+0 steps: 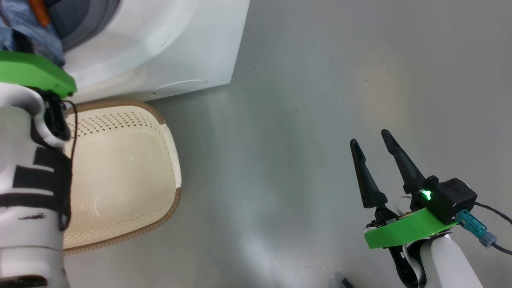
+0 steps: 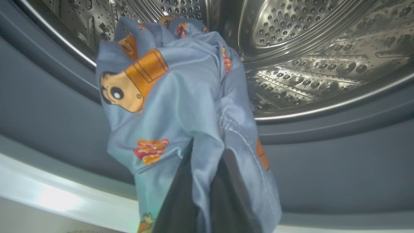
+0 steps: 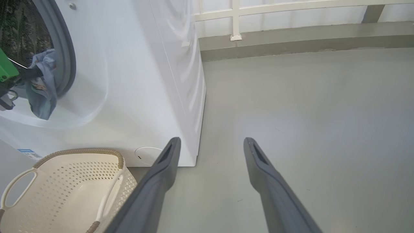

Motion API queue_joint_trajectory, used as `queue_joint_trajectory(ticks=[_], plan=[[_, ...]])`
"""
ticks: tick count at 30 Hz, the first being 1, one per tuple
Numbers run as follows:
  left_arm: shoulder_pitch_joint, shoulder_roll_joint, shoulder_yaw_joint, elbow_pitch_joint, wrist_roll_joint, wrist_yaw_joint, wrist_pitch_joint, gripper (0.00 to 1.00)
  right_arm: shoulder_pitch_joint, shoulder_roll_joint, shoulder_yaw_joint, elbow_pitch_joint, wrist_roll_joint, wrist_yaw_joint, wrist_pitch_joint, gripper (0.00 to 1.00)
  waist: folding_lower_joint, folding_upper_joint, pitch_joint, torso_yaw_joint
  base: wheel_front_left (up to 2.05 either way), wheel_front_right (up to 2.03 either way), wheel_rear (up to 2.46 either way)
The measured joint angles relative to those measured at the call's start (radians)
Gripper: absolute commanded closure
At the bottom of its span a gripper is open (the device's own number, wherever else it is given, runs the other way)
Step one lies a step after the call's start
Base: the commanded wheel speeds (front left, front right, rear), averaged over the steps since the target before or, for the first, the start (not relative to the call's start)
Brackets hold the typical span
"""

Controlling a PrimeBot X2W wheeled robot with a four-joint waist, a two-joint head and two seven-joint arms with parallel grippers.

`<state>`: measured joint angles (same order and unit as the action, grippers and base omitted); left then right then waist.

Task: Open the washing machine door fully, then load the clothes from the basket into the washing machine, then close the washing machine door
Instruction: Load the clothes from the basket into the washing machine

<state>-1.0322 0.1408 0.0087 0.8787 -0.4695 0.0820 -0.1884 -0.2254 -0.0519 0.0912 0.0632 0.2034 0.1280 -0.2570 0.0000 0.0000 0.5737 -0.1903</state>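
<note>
clothes point(image 2: 181, 106) pinched in L gripper point(image 2: 208, 153) at washing machine point(image 1: 172, 44) mouth

The clothes point(image 2: 181, 97) are light blue, printed with orange-brown cartoon figures. The basket point(image 1: 120, 172) is cream with rows of small holes and a brown rim. The washing machine point(image 1: 180, 48) is white, its drum point(image 2: 307, 48) silvery.

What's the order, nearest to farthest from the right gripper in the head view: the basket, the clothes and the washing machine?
From the right gripper:
1. washing machine: its lower corner lies up and to the left.
2. basket: farther left, on the floor.
3. clothes: far upper left, at the machine's opening.
</note>
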Motion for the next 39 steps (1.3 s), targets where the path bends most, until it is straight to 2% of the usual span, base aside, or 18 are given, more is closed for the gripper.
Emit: queue_joint_trajectory(ticks=[5,11,25,31,39], plan=[[-0.056,0.018,-0.006,0.006,0.023,0.021,-0.026,1.00,0.000,0.000,0.018,0.001,0.000,0.000,0.000,0.00,0.0000,0.0000,-0.002,-0.006,0.00,0.00,0.00],[-0.133,0.071,-0.012,0.038,0.060,0.056,-0.051,1.00,0.001,0.000,0.041,0.007,0.000,0.000,0.000,0.00,0.0000,0.0000,0.002,-0.034,0.00,0.00,0.00],[-0.331,0.187,0.017,0.079,0.112,0.073,-0.067,1.00,0.027,0.001,0.094,0.006,0.000,0.000,0.000,0.00,0.0000,0.0000,0.077,-0.112,0.00,0.00,0.00],[-0.361,0.219,0.035,0.048,0.150,0.095,-0.067,1.00,0.027,0.003,0.117,0.001,0.018,0.000,0.000,0.00,0.0001,0.0000,0.124,-0.135,0.00,0.00,0.00],[-0.402,0.229,0.058,-0.124,0.235,0.105,-0.068,1.00,0.022,0.005,0.138,-0.002,0.035,0.000,0.000,0.00,0.0000,0.0000,0.167,-0.175,0.00,0.00,0.00]])
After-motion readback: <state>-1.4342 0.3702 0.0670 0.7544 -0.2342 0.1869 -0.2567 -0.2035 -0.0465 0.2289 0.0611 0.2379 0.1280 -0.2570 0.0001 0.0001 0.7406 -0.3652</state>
